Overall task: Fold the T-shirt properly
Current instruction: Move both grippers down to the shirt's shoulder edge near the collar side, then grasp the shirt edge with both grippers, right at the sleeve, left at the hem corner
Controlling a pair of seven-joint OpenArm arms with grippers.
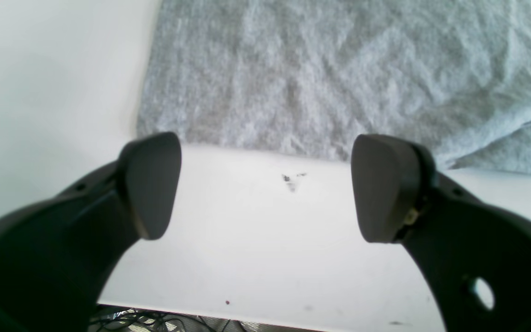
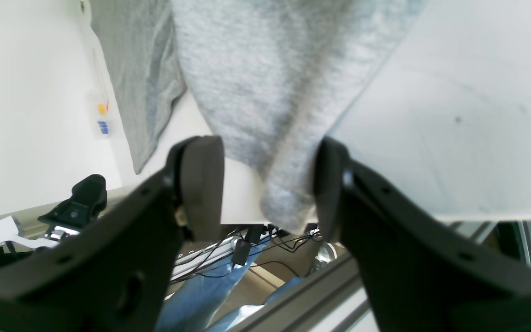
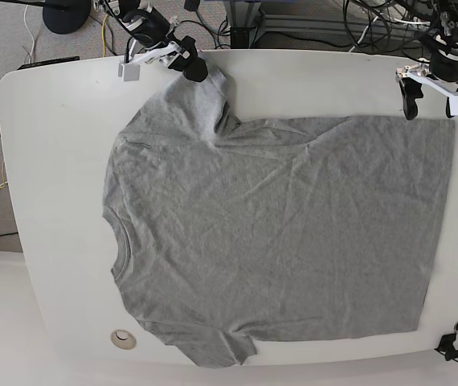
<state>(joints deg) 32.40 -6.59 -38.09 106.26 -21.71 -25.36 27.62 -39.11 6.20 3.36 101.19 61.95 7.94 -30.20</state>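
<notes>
On the tabletop (image 3: 60, 96) the limp, light T-shirt (image 3: 277, 233) wants pinching at hem corner and sleeve: left claw (image 1: 265, 186) gapes empty, right claw (image 2: 270, 189) straddles the sleeve unclosed.

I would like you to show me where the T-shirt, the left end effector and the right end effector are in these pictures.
T-shirt (image 3: 285, 233): base view, middle of the chest panel.
Left end effector (image 1: 265, 184): left wrist view, midway between its two fingertips.
Right end effector (image 2: 270, 184): right wrist view, midway between the fingertips, around the sleeve.
</notes>
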